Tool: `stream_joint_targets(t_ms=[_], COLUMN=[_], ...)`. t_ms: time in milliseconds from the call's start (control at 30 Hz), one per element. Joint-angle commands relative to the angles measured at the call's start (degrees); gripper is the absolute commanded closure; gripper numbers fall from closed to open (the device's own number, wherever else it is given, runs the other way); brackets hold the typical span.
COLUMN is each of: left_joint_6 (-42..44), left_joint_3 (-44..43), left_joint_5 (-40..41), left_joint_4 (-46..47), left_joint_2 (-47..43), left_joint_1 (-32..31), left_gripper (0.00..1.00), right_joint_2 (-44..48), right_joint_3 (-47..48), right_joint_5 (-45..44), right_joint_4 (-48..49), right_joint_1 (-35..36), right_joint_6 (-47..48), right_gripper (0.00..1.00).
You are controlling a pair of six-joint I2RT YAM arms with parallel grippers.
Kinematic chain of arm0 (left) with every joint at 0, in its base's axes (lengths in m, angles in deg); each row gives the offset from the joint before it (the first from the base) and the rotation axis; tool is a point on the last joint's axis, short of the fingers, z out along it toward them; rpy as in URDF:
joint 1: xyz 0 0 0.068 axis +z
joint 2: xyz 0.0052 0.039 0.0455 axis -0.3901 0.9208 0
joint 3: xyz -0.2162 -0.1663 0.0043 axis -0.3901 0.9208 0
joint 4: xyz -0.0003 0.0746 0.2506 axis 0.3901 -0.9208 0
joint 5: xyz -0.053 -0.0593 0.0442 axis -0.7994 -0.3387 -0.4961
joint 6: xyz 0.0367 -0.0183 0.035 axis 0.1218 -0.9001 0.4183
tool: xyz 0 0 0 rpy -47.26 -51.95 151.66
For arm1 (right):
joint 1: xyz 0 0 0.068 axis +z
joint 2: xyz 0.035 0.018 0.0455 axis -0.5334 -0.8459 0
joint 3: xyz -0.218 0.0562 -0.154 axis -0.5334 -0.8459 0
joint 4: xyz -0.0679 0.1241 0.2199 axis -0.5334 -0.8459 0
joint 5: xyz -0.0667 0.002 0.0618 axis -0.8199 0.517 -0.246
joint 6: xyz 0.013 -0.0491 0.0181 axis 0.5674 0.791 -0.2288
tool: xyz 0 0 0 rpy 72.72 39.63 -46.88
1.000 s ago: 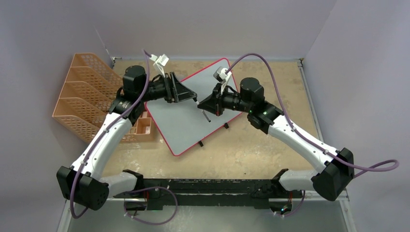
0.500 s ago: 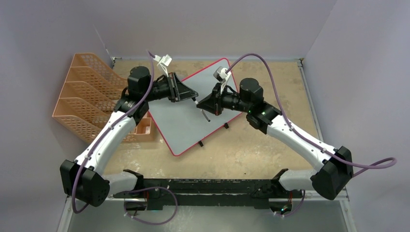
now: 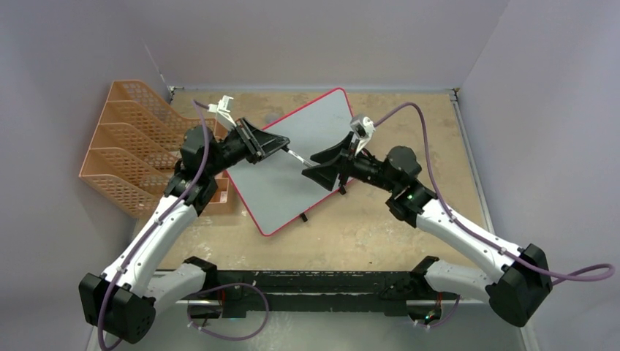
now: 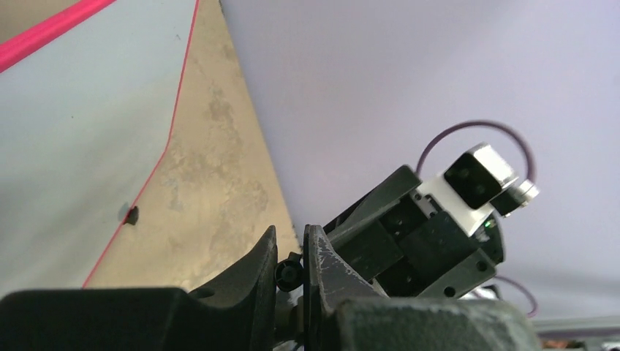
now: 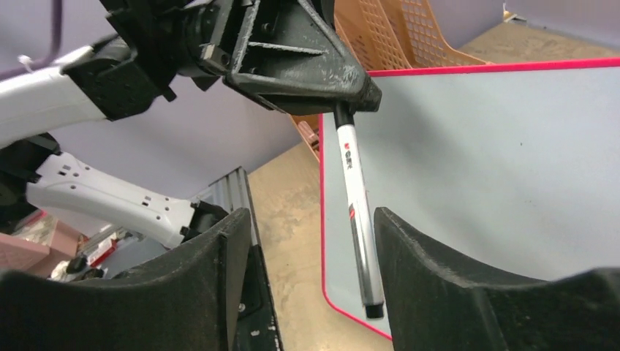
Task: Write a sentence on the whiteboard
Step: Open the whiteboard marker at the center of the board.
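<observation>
From above, the whiteboard lies skewed on the table. One corner points at the far edge, and its left side is close beside the orange file rack in the far left corner. Over the board's middle the two arms meet. The left gripper is pinched on one end of a marker – the pen runs level towards the right gripper, whose fingers are spread around the other end.

From the left wrist, the two black fingers are pressed in on the marker's dark round end. The whiteboard's red-framed corner fills the upper left, with bare table beside it. The right arm's wrist camera faces back from just beyond.

From the right wrist, the right gripper stands wide, with a finger on either side of the marker and neither touching it. The white barrel hangs from the closed tip of the left gripper, dark end lowest, over the near red edge of the whiteboard. The rack shows behind.
</observation>
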Motion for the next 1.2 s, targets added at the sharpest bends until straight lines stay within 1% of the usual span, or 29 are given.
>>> stream_joint_targets(t_ms=[0,100,233,367,467,700,867,1167], left_joint_6=[-10.71,-15.5,-19.1,-21.22,-22.24,-21.63,-20.75,-20.63], left_joint_3=[3.58,6.4,8.01,7.95,7.96,7.32,6.82,6.74], left_joint_5=[5.87,6.73,6.83,5.58,4.38,3.45,2.62,2.22], left_joint_4=[9.17,12.66,15.47,16.62,17.95,18.48,18.56,19.59], left_joint_2=[-3.6,-4.96,-5.77,-5.29,-4.67,-4.34,-3.86,-3.67], left_joint_1=[0.08,0.08,0.08,0.03,0.08,0.07,0.0,-0.01], left_gripper=[1.0,1.0,1.0,1.0,1.0,1.0,1.0,1.0], right_joint_2=[3.71,5.34,5.67,3.4,1.63,-0.52,-1.01,-1.84], right_joint_3=[-5.32,-9.18,-12.13,-10.81,-10.27,-8.44,-7.33,-6.53], right_joint_5=[-3.27,-5.85,-8.11,-6.38,-5.78,-5.09,-5.53,-5.9], right_joint_4=[15.64,21.34,27.38,29.49,31.86,33.14,33.14,33.07], right_joint_1=[-0.04,-0.12,-0.11,-0.1,-0.09,-0.07,-0.11,-0.07], right_joint_6=[-9.73,-13.53,-17.06,-17.52,-18.62,-18.9,-18.59,-18.59], right_gripper=[0.32,0.31,0.31,0.33,0.37,0.47,0.51,0.63])
